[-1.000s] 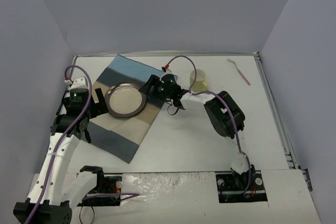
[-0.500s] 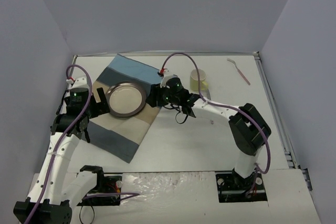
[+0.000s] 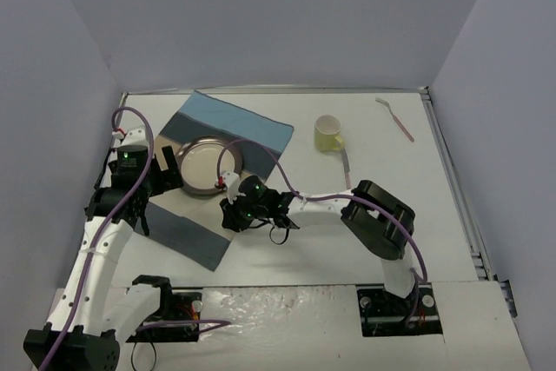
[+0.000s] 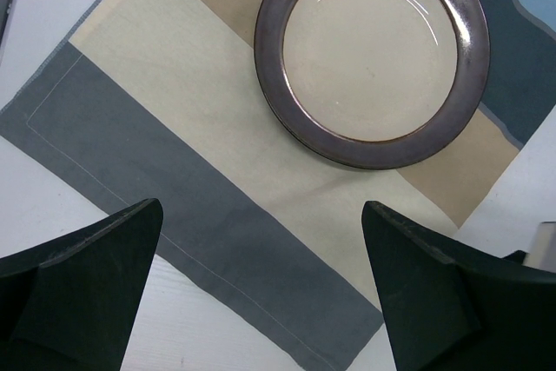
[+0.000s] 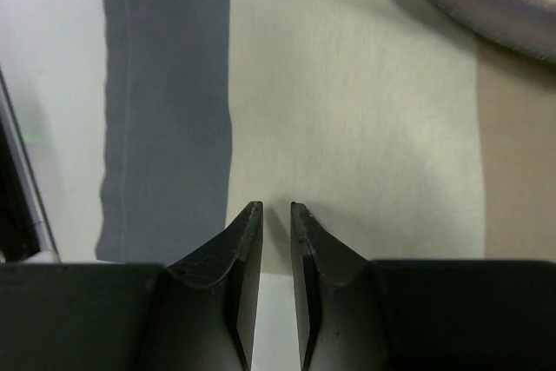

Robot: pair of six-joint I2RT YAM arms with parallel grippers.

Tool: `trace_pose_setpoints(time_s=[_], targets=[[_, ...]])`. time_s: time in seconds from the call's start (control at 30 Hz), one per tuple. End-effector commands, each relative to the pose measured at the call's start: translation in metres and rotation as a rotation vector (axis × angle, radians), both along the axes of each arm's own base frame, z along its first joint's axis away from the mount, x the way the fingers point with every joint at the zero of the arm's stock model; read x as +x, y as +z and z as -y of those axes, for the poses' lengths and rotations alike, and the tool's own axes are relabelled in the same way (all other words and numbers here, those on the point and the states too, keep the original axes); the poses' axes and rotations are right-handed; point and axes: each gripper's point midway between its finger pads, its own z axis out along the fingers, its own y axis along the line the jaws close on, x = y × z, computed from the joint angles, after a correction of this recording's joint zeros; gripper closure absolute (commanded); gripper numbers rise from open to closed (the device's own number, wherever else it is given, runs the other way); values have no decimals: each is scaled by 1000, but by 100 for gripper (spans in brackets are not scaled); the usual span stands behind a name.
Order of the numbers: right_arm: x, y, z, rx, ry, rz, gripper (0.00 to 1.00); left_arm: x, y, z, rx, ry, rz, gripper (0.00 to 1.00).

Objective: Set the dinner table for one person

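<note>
Two arms work over the dinner table (image 3: pixel 313 249), which lies flat between pale walls. Its longer side appears to run left to right, with metal rails on the far and right edges. At far left, the left gripper (image 4: pixel 261 208) hovers with its claw spread wide above the striped placemat (image 4: pixel 174 128), which lies at a slant. A brown-rimmed plate (image 4: pixel 372 56) sits on the cloth's far half. The right gripper (image 5: pixel 269 206) is at the placemat's right edge, claw drawn nearly together over the cream stripe; whether it pinches the cloth I cannot tell. A yellow mug (image 3: pixel 327 134) stands further right, and a thin pink utensil (image 3: pixel 395 119) lies near the far right corner.
</note>
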Motion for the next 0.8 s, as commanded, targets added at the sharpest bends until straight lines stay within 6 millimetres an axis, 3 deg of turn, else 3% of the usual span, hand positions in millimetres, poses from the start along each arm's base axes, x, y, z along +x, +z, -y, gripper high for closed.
trace_pose_setpoints(time_s=[0.0,0.17,0.37,0.5,0.77], targets=[[-4,-3,-10,8,73,47,84,8,19,-6,3,18,78,3],[-21,-41,16,-132,93,1,84,7,20,-7,-1,23,84,3],[-51,-60,42,-239,142,-72,85,7,14,-10,10,37,63,3],[-67,-58,50,-262,170,-84,85,7,11,-12,17,49,50,3],[-72,-53,53,-262,189,-91,86,12,2,-10,10,50,13,3]])
